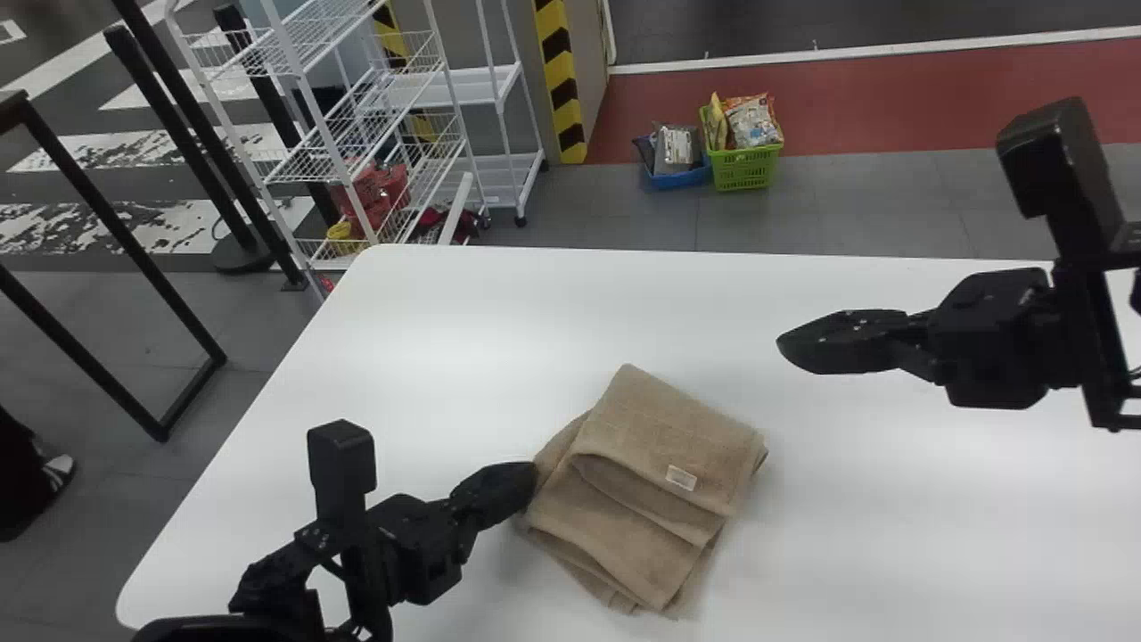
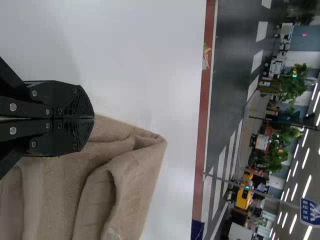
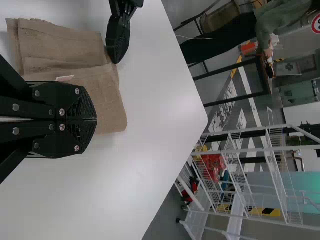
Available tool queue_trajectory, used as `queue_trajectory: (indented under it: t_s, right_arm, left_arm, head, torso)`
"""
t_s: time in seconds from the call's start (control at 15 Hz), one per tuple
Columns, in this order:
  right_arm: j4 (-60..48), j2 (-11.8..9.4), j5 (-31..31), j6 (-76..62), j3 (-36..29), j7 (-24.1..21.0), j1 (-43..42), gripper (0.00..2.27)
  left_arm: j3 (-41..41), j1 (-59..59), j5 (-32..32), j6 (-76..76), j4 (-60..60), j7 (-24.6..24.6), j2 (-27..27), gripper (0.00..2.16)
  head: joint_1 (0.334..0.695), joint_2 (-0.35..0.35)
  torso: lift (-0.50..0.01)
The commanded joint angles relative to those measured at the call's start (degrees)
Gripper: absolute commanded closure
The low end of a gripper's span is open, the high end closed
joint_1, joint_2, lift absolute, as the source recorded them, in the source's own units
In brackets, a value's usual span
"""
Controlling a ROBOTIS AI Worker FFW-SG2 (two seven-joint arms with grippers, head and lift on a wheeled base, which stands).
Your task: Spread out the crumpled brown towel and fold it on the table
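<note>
- Shines brightly off the white table [image 1: 936,535], with pale glare toward its far side.
- Fades to soft shadow beside the towel [image 1: 660,428].
- Dims over the grey floor [image 1: 588,218].
- Glows overhead from strip lights [image 2: 294,192].

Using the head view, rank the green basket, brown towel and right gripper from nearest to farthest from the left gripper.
1. Brown towel: immediately right of the left gripper.
2. Right gripper: over the table's right side.
3. Green basket: on the floor beyond the table's far edge.
</note>
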Motion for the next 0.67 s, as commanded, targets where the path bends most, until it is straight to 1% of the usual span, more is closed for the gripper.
queue_trajectory:
  t_s: [0.0,0.13,0.47,0.6]
  right_arm:
    - [0.0,0.1,-0.3,0.4,0.0,0.3,-0.1,1.95]
    - [0.0,0.1,-0.4,0.5,-0.2,0.3,0.2,1.95]
    - [0.1,0.1,-0.7,-0.5,-0.5,0.3,0.1,1.95]
    - [0.3,0.1,-1.1,-1.0,-0.5,0.3,0.1,1.95]
  left_arm:
    - [-0.2,1.6,0.4,0.4,-1.2,-0.2,0.0,1.95]
    - [0.0,3.9,2.3,1.4,-3.7,-0.3,0.0,1.95]
    - [-0.5,12.2,5.9,5.6,-14.7,-1.4,-0.6,1.95]
    - [-1.1,12.0,6.0,4.2,-14.7,0.2,-0.8,1.94]
  head:
    - [0.695,0.251]
    - [0.695,0.250]
    - [0.695,0.234]
    - [0.695,0.225]
  torso:
    - [-0.127]
    - [-0.127]
    - [-0.127]
    - [-0.127]
